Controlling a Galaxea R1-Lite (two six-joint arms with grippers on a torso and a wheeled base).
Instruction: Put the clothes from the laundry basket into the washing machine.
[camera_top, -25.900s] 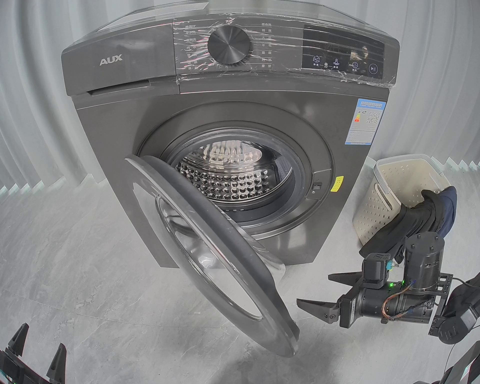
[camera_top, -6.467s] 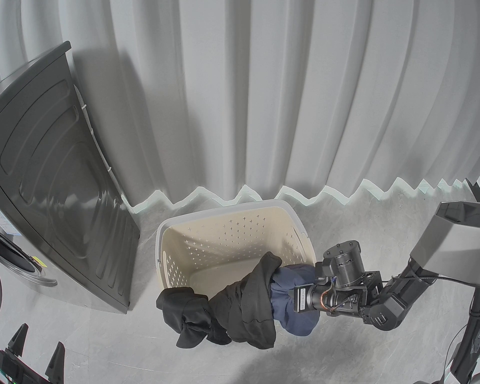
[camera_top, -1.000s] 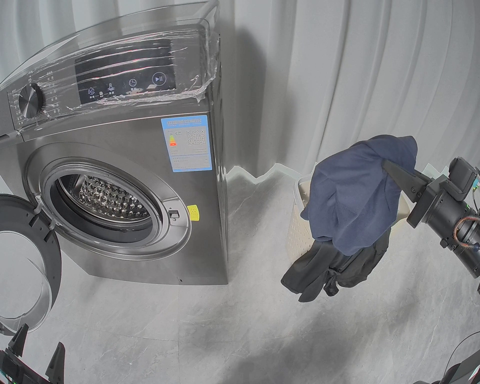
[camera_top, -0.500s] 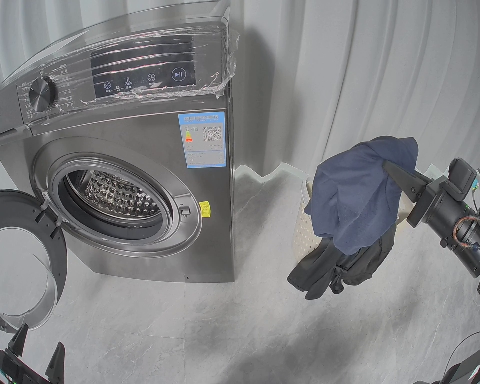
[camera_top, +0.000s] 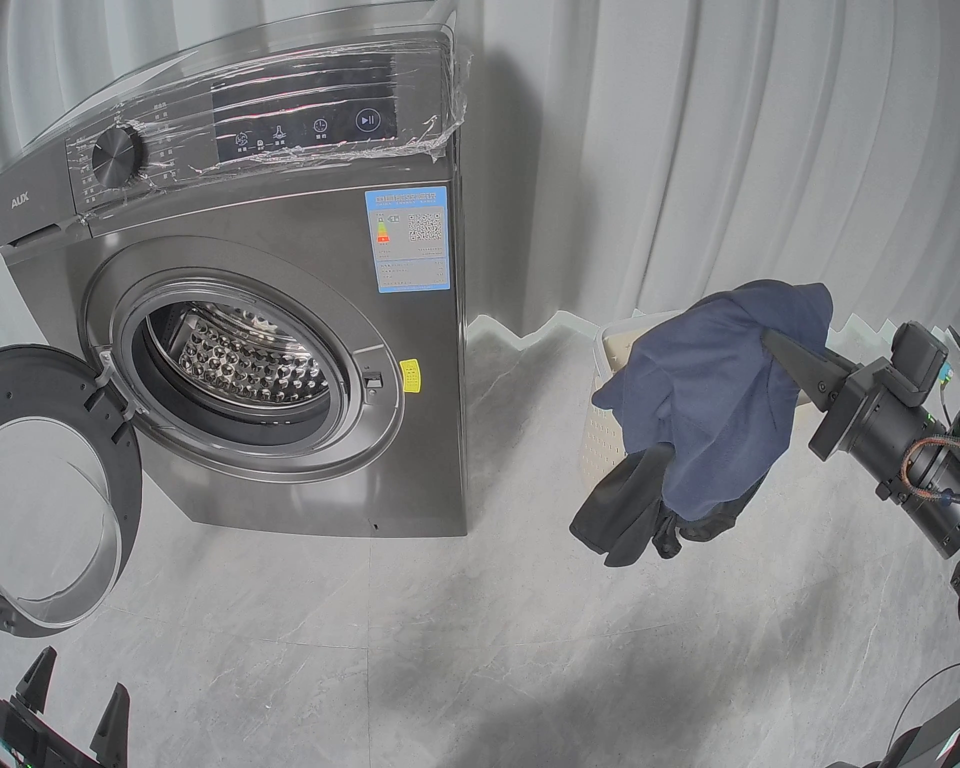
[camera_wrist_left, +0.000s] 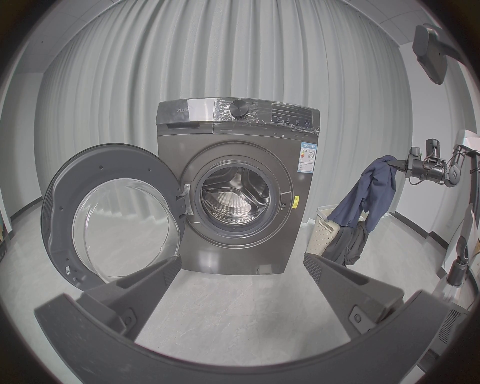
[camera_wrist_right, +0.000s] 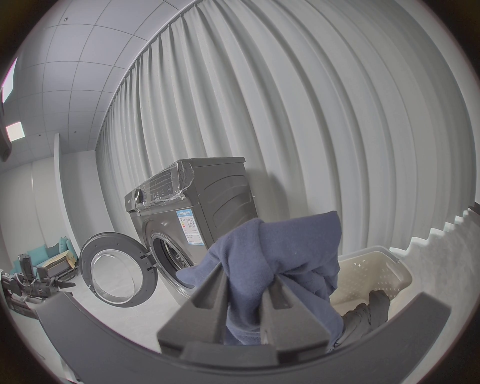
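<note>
Carry step: right gripper (camera_top: 785, 350) clamped on the navy garment (camera_top: 715, 400), hanging right of centre in the head view, black garment (camera_top: 625, 510) bunched just below it in front of the laundry basket (camera_top: 600, 440); next move, I judge, is across to the drum (camera_top: 240, 370) of the washing machine (camera_top: 300, 200), left of frame, trailing cloth clearing the rim.

Your head cam looks forward and down from up high: washing machine (camera_top: 300, 215) on its left, laundry basket (camera_top: 603, 440) on the right. Left wrist cam sits well above the floor, well back, facing the machine's front and open door (camera_wrist_left: 120, 220), left fingers (camera_wrist_left: 135, 295) in the foreground. Right wrist cam sits higher by the basket, right fingers (camera_wrist_right: 210, 310) and navy garment (camera_wrist_right: 290, 245) up close, machine beyond. You get machine, door and basket in all three.
</note>
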